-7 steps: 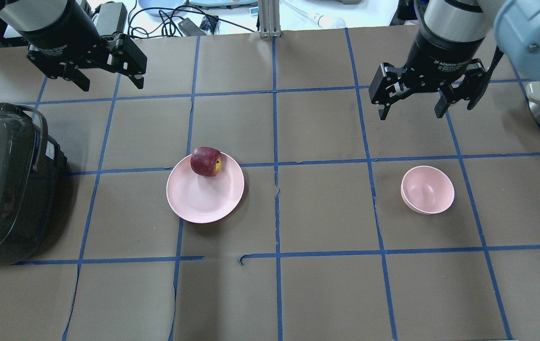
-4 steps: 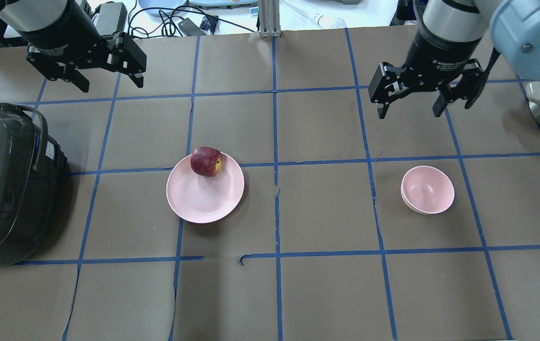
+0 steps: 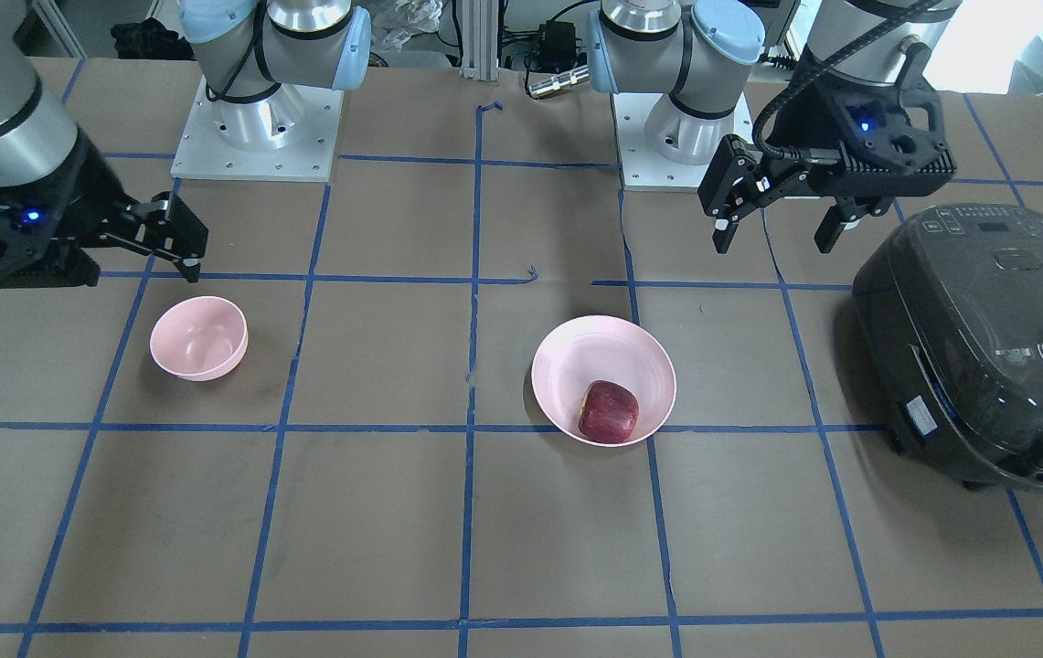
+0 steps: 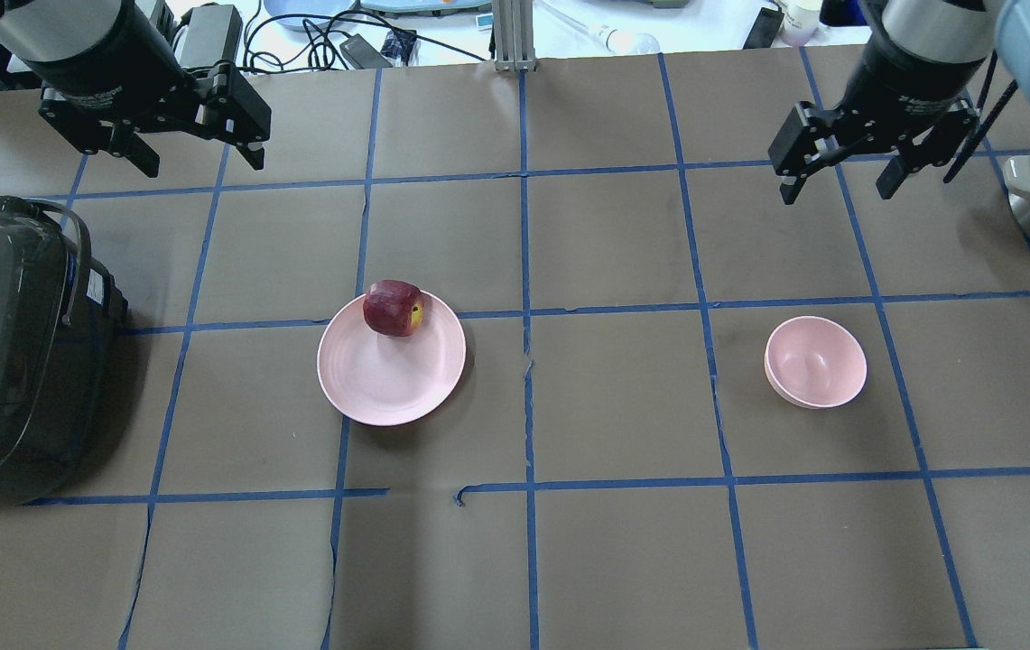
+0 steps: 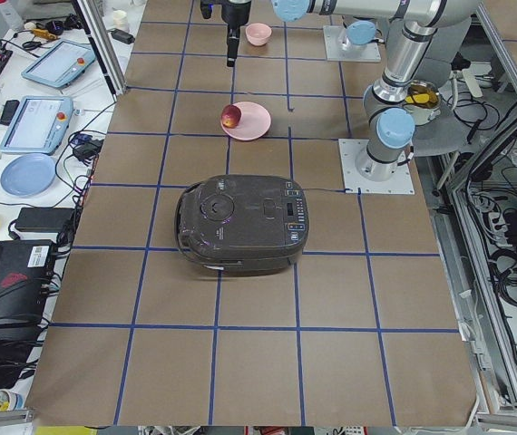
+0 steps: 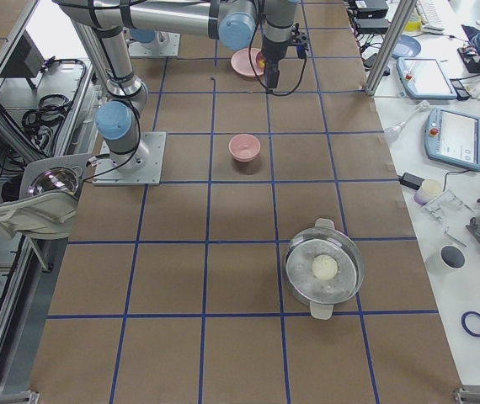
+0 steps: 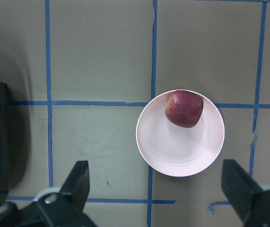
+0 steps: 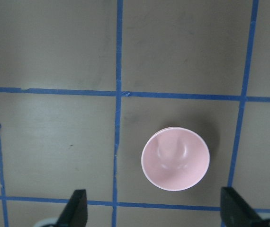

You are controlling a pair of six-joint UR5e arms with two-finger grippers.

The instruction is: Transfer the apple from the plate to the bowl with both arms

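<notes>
Resting at the far edge of the plate (image 4: 388,384), the apple (image 4: 394,308) turns its yellow patch toward the bowl (image 4: 817,361), which we see upright and well apart on the tabletop (image 4: 614,560); it is too blocky for us to name a long axis. Our left hand (image 4: 203,162) and right hand (image 4: 837,191) hover high, pointing straight down, both spread wide and gripping nothing.
</notes>
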